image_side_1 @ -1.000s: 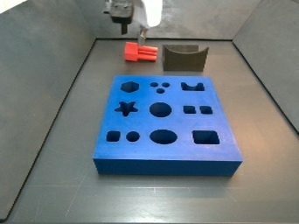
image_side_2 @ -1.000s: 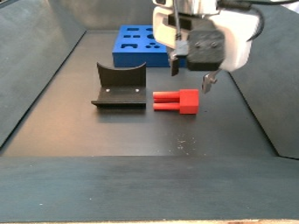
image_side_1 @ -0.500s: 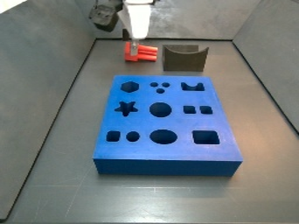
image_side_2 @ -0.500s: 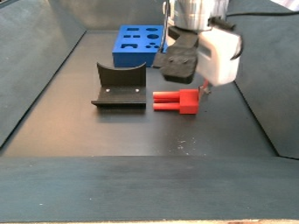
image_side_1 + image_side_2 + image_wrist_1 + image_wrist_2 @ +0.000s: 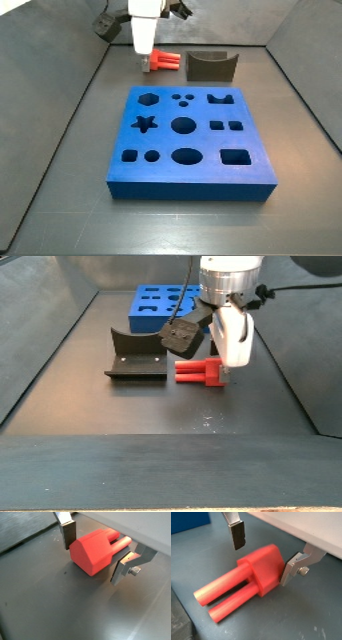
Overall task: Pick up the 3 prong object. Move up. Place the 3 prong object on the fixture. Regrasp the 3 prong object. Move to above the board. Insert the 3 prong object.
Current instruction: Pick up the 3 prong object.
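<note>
Hand lowered, fingers spread wide astride small red-orange plastic two-pronged block on dark floor; not gripping.

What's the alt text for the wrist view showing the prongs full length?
A small red-orange plastic two-prong block lies on the dark floor, between the open gripper's flat silver fingers; neither visibly touches it.

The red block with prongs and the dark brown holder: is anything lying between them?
No. In a side view, only bare dark floor separates the red-orange plastic pronged block from the dark brown holder. The end effector straddles the block.
</note>
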